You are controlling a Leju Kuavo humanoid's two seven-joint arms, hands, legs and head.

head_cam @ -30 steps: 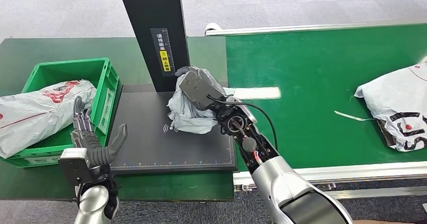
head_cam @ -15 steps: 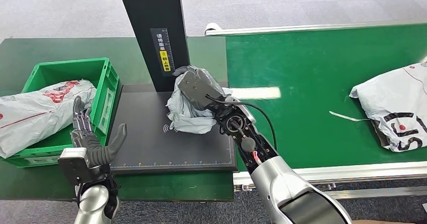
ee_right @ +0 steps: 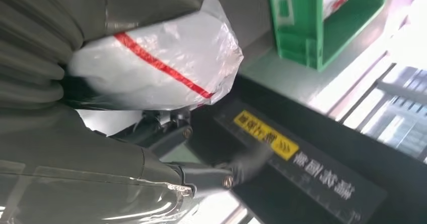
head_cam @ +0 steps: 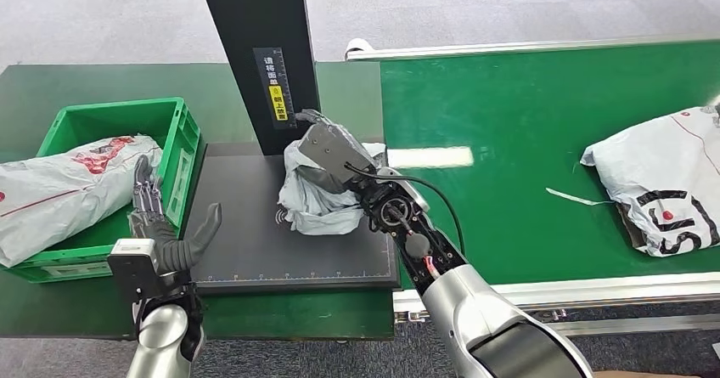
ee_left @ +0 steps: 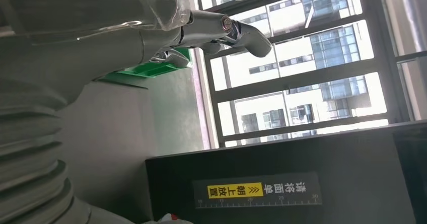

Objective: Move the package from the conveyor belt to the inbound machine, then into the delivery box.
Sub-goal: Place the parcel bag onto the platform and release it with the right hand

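Head view: the right hand gripped the package over the inbound machine, at its upright column, probably for scanning. The left hand waited open and empty at the machine's left edge, beside the delivery box. Left wrist view: fingers extended, holding nothing. Right wrist view: the package was crumpled grey-white plastic with a red stripe.
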